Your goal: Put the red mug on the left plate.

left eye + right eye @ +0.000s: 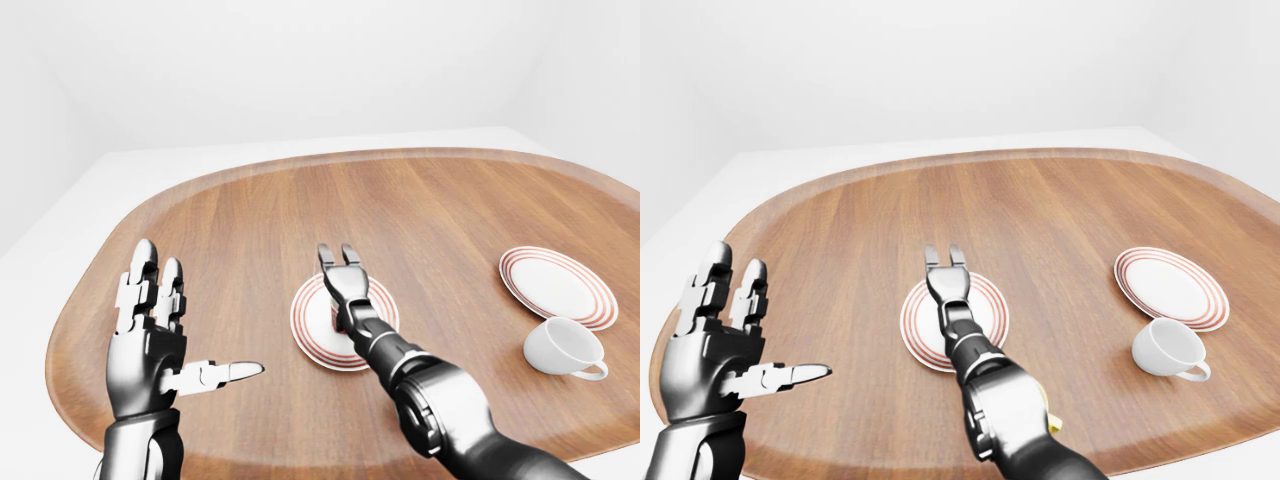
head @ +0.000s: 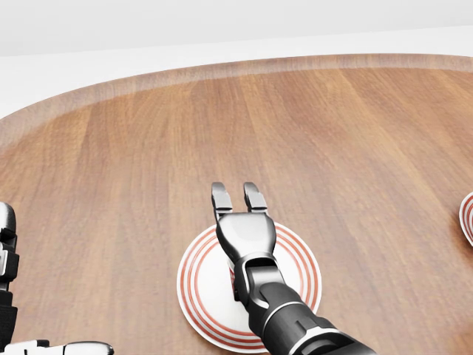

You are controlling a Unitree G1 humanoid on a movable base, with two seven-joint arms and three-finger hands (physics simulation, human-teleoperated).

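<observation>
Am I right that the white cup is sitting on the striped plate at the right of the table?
Not quite. The white cup sits on the bare table, just below the right plate in the left-eye view, not on it. The plate itself holds nothing.

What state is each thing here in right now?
Left hand: open, empty.
Right hand: above left plate, fingers straight, grip hidden.
Red mug: mostly hidden under right hand.
Left plate: flat on table.
Right plate: flat, empty.
White mug: upright, beside right plate.
</observation>
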